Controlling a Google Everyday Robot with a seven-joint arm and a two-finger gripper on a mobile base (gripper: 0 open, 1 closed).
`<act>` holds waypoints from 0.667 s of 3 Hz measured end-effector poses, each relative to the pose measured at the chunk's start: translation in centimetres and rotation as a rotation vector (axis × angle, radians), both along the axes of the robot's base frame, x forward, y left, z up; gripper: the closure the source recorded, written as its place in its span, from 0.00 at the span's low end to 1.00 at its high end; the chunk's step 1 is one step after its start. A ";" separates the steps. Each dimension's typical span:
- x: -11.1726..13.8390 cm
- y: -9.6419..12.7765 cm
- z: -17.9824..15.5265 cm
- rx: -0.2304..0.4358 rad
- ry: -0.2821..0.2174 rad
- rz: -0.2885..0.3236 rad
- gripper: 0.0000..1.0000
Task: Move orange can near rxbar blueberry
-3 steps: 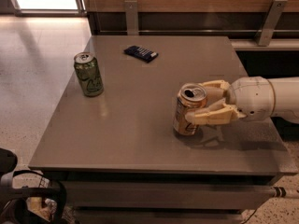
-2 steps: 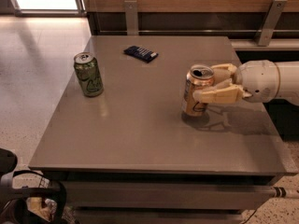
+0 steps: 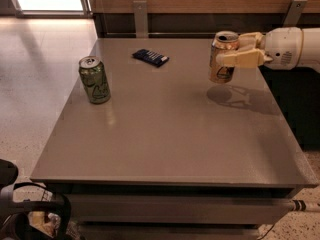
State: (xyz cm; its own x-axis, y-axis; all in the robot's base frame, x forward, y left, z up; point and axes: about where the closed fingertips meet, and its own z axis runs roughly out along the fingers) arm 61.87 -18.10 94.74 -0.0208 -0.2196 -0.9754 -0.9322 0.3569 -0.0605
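Currently mid-carry: gripper (image 3: 229, 54) is clenched around the orange can (image 3: 221, 72). Can is upright, lifted clear of the table (image 3: 165, 144) over the far right side, with its shadow below. Blue bar (image 3: 150, 57) lies flat at far centre, well left of the can. Next, I'd say: traverse left, lower, set down beside the bar without nudging it. Versus a second ago: can was lower and nearer the front. Green can (image 3: 94, 79) unmoved.

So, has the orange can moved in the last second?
Yes. Held in the gripper, the orange can has risen off the table and gone toward its far edge, now beyond the green can.
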 end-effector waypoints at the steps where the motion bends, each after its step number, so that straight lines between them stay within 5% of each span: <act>1: 5.4 0.3 0.2 -0.007 -0.025 -0.080 1.00; 2: 10.9 1.9 -1.4 0.021 -0.081 -0.131 1.00</act>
